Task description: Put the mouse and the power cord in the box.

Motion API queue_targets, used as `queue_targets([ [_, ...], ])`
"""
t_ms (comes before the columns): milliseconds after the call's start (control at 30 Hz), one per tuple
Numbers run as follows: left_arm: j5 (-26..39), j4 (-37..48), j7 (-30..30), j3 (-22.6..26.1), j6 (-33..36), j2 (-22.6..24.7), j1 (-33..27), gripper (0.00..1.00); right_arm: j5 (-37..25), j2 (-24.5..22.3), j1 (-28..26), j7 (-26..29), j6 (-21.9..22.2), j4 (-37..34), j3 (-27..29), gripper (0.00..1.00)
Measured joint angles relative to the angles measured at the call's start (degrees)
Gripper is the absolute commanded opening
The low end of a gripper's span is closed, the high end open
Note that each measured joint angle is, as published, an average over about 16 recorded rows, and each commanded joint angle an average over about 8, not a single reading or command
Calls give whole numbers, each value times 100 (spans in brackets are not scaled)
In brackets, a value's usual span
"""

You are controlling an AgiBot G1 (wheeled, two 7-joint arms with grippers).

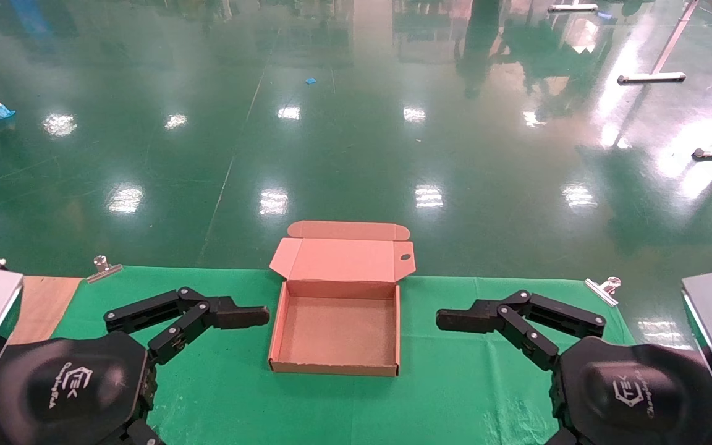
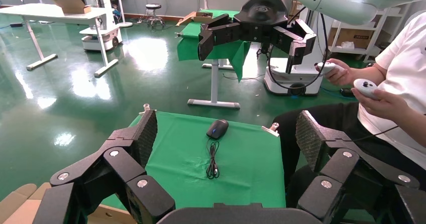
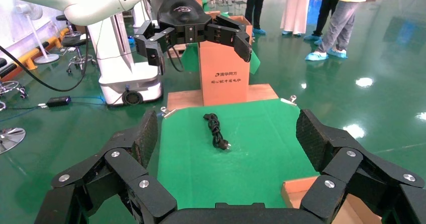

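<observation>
The box (image 1: pixel 337 327) lies open and empty at the middle of the green cloth, lid folded back at the far side. My left gripper (image 1: pixel 251 316) hovers open just left of it, my right gripper (image 1: pixel 455 320) open just right of it. The mouse (image 2: pixel 217 128) shows in the left wrist view, resting on the cloth near the table's right end with its thin cable (image 2: pixel 213 159) bundled beside it. In the right wrist view the power cord (image 3: pixel 215 128) lies coiled near the table's left end. The head view shows neither; my arms cover those spots.
Metal clips (image 1: pixel 104 269) (image 1: pixel 603 288) pin the cloth at the far corners. A bare wood strip (image 1: pixel 41 303) borders the cloth's left end, with a tall cardboard carton (image 3: pixel 223 68) beyond it. A seated person with controllers (image 2: pixel 382 93) is off the right end.
</observation>
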State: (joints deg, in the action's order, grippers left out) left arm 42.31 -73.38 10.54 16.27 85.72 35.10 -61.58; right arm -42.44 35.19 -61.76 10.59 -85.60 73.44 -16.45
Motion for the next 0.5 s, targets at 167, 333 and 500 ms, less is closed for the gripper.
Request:
queue_targets([
  [167,214,90,-90,93,60,12,-30,100,-321,7,-109,-2,-55,24,-144,100],
  [333,728,266,-285,295,165,8,-143,100,-961,47,-363,5,-157,21,-435,100],
  [500,1532,559,-582,613,261,32,-367,100,-1990,122,-789,10,-284,45,-898,100],
])
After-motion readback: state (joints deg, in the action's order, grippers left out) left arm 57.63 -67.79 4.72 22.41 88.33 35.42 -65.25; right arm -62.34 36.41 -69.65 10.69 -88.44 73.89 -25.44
